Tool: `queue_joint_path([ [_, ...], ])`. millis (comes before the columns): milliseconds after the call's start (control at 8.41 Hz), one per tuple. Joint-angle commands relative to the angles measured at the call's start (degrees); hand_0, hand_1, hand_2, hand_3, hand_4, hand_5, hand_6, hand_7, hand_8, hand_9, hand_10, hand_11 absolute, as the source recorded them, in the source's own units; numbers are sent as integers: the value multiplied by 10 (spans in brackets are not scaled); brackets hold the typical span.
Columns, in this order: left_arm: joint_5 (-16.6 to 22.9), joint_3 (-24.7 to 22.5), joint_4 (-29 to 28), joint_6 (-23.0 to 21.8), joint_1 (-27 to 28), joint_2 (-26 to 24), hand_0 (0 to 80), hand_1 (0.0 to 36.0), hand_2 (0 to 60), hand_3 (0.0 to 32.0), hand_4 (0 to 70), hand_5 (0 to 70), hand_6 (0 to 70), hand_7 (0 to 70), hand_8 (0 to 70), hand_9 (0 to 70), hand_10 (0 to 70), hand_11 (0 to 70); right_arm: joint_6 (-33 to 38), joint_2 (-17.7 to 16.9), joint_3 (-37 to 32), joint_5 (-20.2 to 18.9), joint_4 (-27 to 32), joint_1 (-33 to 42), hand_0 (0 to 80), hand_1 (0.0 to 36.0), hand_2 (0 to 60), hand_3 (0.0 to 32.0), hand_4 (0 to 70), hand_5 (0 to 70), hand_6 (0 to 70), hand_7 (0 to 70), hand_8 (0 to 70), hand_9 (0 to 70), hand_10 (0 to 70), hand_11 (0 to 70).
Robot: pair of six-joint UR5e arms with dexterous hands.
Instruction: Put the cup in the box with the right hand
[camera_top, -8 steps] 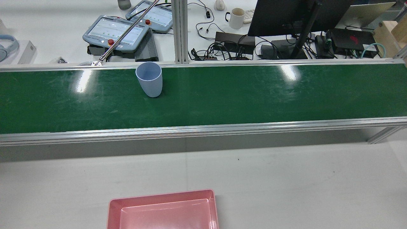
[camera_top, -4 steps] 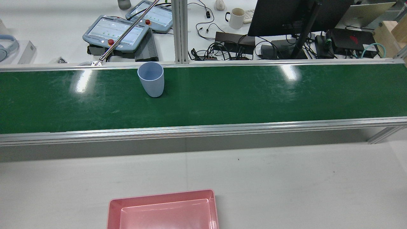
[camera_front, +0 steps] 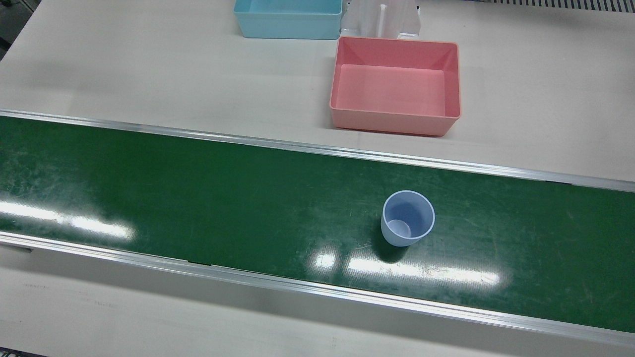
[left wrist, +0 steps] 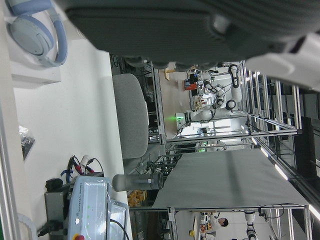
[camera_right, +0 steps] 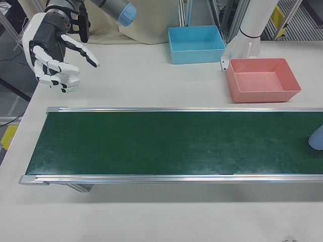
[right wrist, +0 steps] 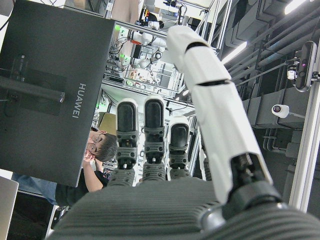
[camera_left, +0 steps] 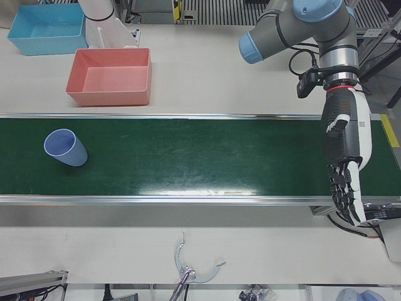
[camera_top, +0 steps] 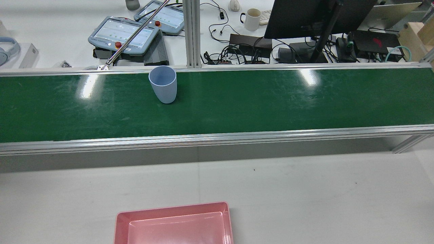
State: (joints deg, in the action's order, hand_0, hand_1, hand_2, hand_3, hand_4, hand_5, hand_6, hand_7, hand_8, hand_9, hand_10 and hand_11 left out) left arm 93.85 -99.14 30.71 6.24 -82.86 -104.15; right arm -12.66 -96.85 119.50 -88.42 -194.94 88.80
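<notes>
A pale blue cup (camera_top: 163,84) stands upright on the green conveyor belt (camera_top: 237,101), near the belt's far edge in the rear view. It also shows in the front view (camera_front: 408,218), the left-front view (camera_left: 64,148), and at the right edge of the right-front view (camera_right: 317,138). The pink box (camera_front: 395,85) sits empty on the white table. My right hand (camera_right: 54,52) is open and empty, raised beyond the belt's end, far from the cup. My left hand (camera_left: 344,157) is open, fingers pointing down, over the belt's other end.
A blue box (camera_front: 288,18) stands beside the pink box, next to a white arm pedestal (camera_front: 381,19). Aluminium rails (camera_top: 217,137) edge the belt. A desk beyond the belt holds teach pendants (camera_top: 125,34), cables, a monitor and a mug (camera_top: 252,18).
The cup has drifted slightly to the right along the belt in the rear view. No hand shows in that view.
</notes>
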Motion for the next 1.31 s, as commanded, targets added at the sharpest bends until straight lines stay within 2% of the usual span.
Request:
queue_joint_path([
  [0,-1,0,0,0,1,0,0,0,0,0,0,0,0,0,0,0,0,0,0,0,0,0,0,0,800,360,160,0,166,200,187,655,371,465,284,444],
  [1189,0,0,1,0,0,0,0,0,0,0,0,0,0,0,0,0,0,0,0,0,0,0,0,0,800,360,161,0,177,200,188,660,374,468,289,449],
])
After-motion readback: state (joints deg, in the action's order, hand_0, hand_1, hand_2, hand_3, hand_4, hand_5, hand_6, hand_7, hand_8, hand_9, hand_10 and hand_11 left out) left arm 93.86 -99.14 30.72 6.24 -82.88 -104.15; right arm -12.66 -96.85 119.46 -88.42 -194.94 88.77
